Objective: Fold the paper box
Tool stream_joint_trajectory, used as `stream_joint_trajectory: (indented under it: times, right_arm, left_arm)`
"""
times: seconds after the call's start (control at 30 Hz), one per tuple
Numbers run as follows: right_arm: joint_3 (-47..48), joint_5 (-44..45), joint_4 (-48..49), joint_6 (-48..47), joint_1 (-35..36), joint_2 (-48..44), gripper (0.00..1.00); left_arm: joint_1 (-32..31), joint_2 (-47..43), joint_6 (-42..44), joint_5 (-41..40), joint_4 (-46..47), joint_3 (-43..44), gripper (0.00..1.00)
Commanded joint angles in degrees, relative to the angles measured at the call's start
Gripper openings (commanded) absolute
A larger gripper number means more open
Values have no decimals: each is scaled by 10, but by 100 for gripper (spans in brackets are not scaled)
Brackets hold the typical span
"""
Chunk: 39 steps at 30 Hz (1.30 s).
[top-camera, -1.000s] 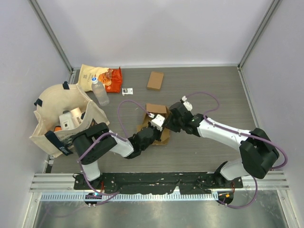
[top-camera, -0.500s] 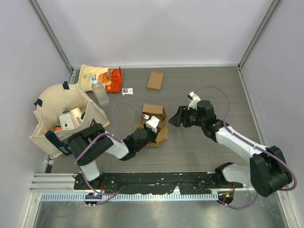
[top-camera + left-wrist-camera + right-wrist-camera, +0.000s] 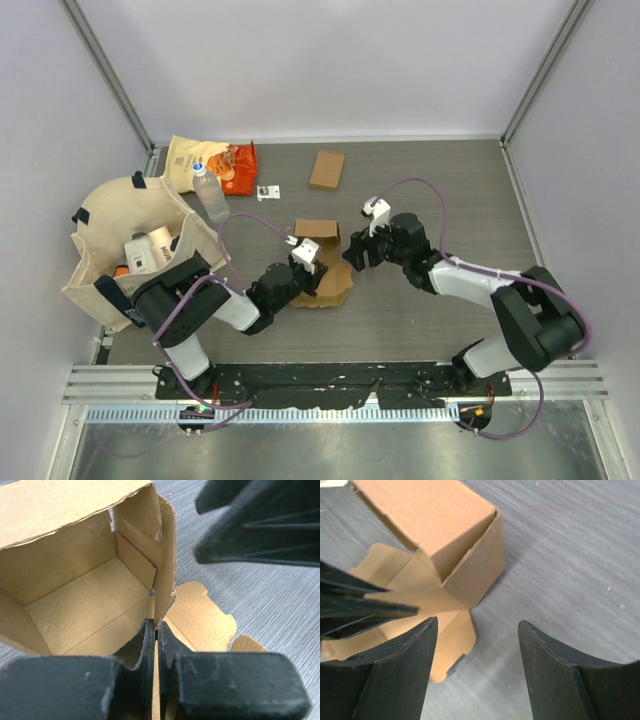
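Observation:
A brown paper box stands half formed on the table, its loose flaps spread flat in front of it. My left gripper is shut on the edge of the box's side wall; the open box interior lies left of the jaws. My right gripper is open and empty, hovering just right of the box. In the right wrist view the box sits ahead of the open fingers, with a flap between them.
A second small flat brown box lies at the back. A snack bag, a water bottle and a cloth tote bag with items fill the left side. A small tag lies near the bottle.
My right gripper let go of the box, swung out to the right, then came back beside it. My left gripper moved slightly left with the box wall.

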Motion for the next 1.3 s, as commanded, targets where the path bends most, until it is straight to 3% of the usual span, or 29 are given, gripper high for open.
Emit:
stream_joint_trajectory:
  times: [0.0, 0.4, 0.6, 0.7, 0.87, 0.97, 1.13, 1.27]
  right_arm:
    - [88, -10, -9, -112, -1, 50, 71]
    - [144, -140, 49, -204, 0, 155, 72]
    - [143, -136, 117, -177, 12, 182, 71]
    - [150, -103, 126, -179, 33, 198, 71]
    - [152, -93, 144, -175, 38, 212, 70]
    - [156, -92, 152, -167, 42, 217, 70]
    - [161, -83, 154, -167, 43, 217, 68]
    - [167, -80, 147, -170, 43, 216, 66]
  left_arm:
    - [12, -20, -7, 18, 35, -9, 6]
    - [20, -31, 1, 3, 9, -11, 6]
    - [20, -47, -2, -36, -27, -4, 8]
    - [21, -64, -14, -63, -104, 17, 16]
    - [19, -133, -44, -74, -172, 12, 46]
    - [19, -213, -75, -84, -232, -3, 50]
    - [18, -365, -92, -108, -410, 1, 52]
    - [22, -419, -80, -188, -536, 84, 60]
